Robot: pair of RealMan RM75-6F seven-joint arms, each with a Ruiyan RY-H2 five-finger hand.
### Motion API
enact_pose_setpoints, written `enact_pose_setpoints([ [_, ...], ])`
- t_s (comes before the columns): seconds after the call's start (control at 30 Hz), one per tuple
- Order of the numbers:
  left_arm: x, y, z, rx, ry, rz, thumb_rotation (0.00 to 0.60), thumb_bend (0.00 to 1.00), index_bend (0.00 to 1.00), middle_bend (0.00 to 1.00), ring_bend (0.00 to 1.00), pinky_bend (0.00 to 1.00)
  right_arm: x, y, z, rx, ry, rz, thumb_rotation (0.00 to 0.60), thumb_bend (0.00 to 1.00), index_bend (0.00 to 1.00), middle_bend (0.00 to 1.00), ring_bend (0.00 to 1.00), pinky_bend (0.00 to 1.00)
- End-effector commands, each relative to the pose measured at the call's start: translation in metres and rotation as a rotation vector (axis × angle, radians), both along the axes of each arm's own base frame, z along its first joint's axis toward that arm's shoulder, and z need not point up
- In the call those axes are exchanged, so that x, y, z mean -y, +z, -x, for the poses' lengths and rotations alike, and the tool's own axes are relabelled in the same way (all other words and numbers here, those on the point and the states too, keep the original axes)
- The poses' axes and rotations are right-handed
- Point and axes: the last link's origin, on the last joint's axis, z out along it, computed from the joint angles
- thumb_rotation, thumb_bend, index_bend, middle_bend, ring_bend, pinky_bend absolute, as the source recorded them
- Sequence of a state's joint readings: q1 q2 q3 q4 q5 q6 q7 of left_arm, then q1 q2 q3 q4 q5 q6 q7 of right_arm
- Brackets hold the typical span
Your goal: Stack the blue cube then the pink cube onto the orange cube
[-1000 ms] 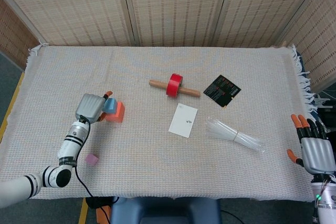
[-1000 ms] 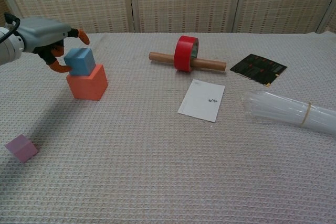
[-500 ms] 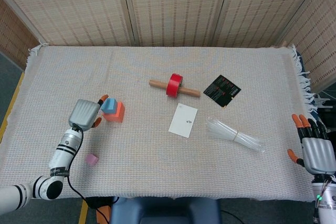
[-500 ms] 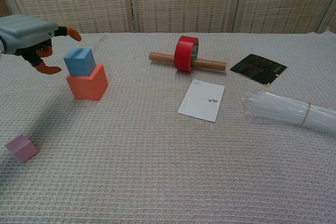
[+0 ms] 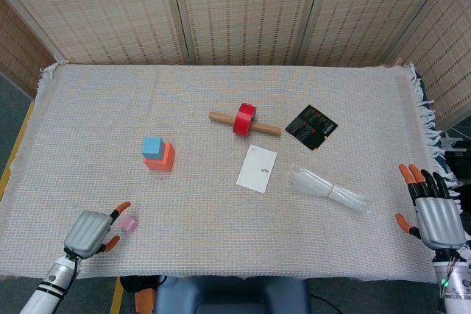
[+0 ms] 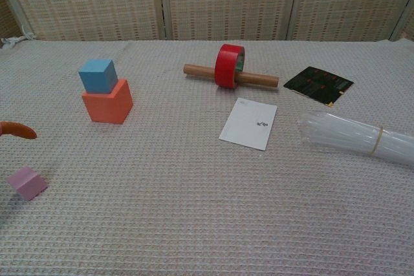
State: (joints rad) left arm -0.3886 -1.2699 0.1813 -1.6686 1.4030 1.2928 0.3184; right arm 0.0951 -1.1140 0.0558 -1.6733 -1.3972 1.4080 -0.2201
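The blue cube (image 5: 152,147) (image 6: 98,75) sits on top of the orange cube (image 5: 163,159) (image 6: 107,102) at the left of the cloth. The small pink cube (image 5: 129,223) (image 6: 27,183) lies alone near the front left. My left hand (image 5: 91,231) hovers just left of the pink cube, fingers apart and holding nothing; only one orange fingertip (image 6: 19,130) of it shows in the chest view. My right hand (image 5: 434,212) hovers at the far right edge, fingers spread and empty.
A red tape roll (image 5: 244,119) on a wooden dowel (image 5: 221,118) lies mid-table. A white card (image 5: 257,169), a black packet (image 5: 311,127) and a clear bundle of plastic straws (image 5: 327,190) lie to the right. The woven cloth (image 5: 221,255) covers the table.
My left hand let go of the blue cube, drew back toward the front and now sits beside the pink cube. The blue cube stays on the orange one.
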Motion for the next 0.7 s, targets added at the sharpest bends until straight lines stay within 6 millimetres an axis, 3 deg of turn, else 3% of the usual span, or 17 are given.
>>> enact_pose_setpoints([
  [0.03,0.005,-0.009,0.005,0.001,0.008,0.021,0.6,0.3,0.15,1.0,0.97,1.0,-0.002,0.0,-0.001,0.002,0.005,-0.004,0.6,0.16,0.0,0.0,0.0,0.0],
  [0.37,-0.008,-0.032,0.011,-0.036,-0.033,0.011,0.6,0.3,0.21,1.0,0.97,1.0,-0.006,0.004,-0.001,0.005,0.008,0.002,0.6,0.16,0.0,0.0,0.0,0.0],
  [0.47,-0.012,-0.035,0.013,-0.047,-0.038,0.002,0.6,0.3,0.27,1.0,0.97,1.0,-0.006,0.005,-0.001,0.006,0.005,0.007,0.6,0.16,0.0,0.0,0.0,0.0],
  [0.6,-0.016,-0.036,0.015,-0.067,-0.065,-0.019,0.6,0.3,0.43,1.0,0.97,1.0,-0.006,0.007,-0.001,0.007,0.003,0.013,0.6,0.16,0.0,0.0,0.0,0.0],
  [0.7,-0.018,-0.038,0.016,-0.07,-0.089,-0.04,0.6,0.3,0.49,1.0,0.97,1.0,-0.006,0.006,-0.001,0.007,0.003,0.012,0.6,0.16,0.0,0.0,0.0,0.0],
])
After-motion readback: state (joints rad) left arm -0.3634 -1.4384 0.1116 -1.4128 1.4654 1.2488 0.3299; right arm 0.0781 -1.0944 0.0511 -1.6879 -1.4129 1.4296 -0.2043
